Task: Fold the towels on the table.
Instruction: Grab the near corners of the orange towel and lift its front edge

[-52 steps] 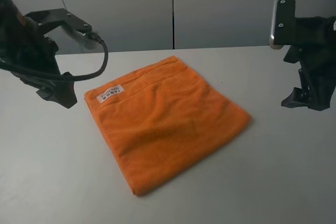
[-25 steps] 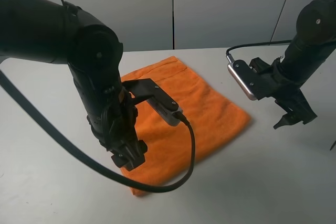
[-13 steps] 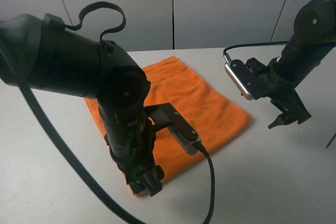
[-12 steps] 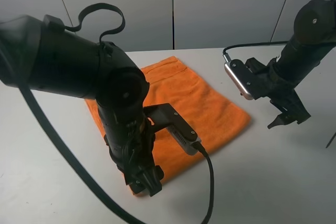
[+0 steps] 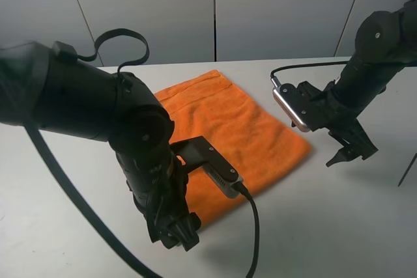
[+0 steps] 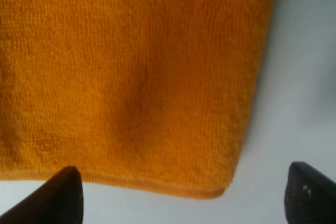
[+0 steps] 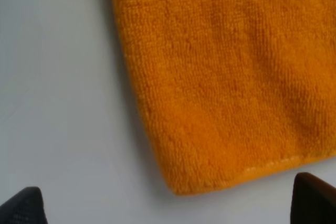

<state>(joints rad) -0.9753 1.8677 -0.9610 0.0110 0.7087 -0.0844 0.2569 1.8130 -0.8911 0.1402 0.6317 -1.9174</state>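
1. From the high view, the towel (image 5: 254, 128) lies flat on the table (image 5: 365, 226), a little left of the middle. No edge is lifted and no fold is under way. We judge the folding step at hand has not begun and all of it is left to do. We cannot tell whether the cloth is already doubled. The left claw (image 5: 174, 236) hangs low over the towel's near corner, and the arm hides much of the towel's left side. The right claw (image 5: 352, 156) hangs just past the right corner, its fingers spread and nothing between them. We see no containers anywhere in this view.

2. From the left wrist, the towel (image 6: 131, 77) fills most of the picture, with one rounded corner showing against the bare table (image 6: 299, 77). The left claw (image 6: 187, 203) stands wide open with a fingertip on either side of that corner, gripping nothing. We cannot tell whether the tips touch the table.

3. From the right wrist, another corner of the towel (image 7: 226, 77) lies flat on the table (image 7: 52, 77), with a thick hem. The right claw (image 7: 168, 203) is wide open astride this corner and holds nothing. There are no containers here either.
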